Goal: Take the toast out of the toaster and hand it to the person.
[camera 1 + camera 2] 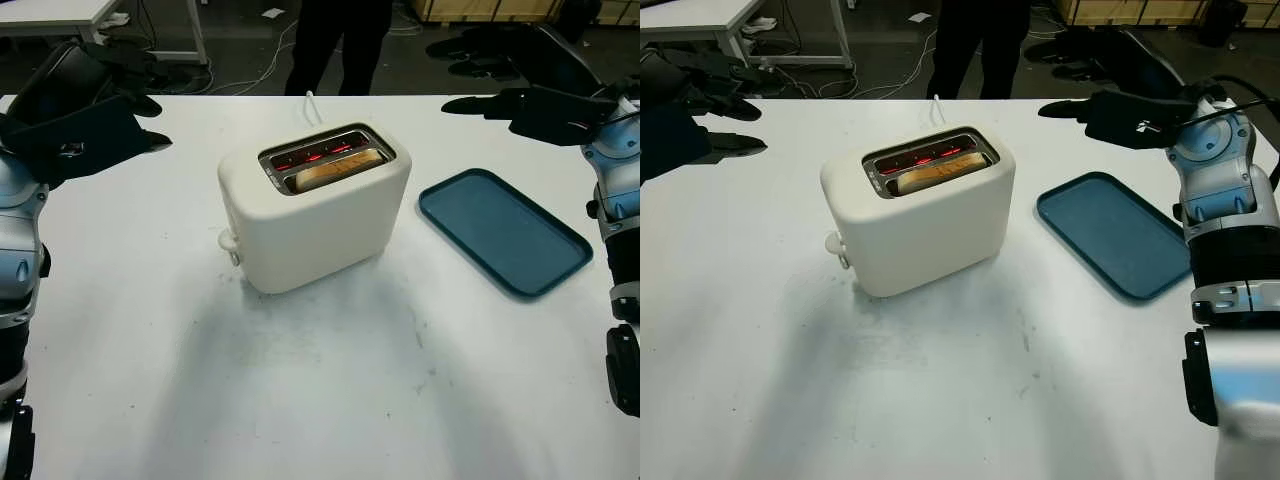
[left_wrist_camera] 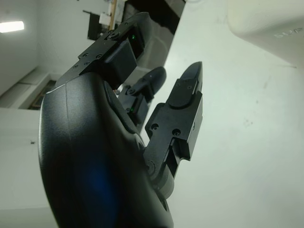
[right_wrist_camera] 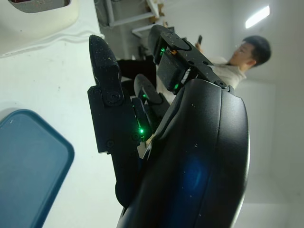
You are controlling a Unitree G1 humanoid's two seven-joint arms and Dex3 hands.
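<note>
A cream toaster stands mid-table with its slots glowing red. A slice of browned toast sits in the nearer slot, its top edge just above the rim. My left hand hovers open above the table at the far left, well apart from the toaster. High at the right, my right hand is open above the table's far edge, beyond the tray. A person in dark trousers stands behind the table's far side.
A dark blue tray lies flat to the right of the toaster. The toaster's white cord runs off the back edge. Its lever knob sticks out on the left end. Another table and floor cables lie beyond.
</note>
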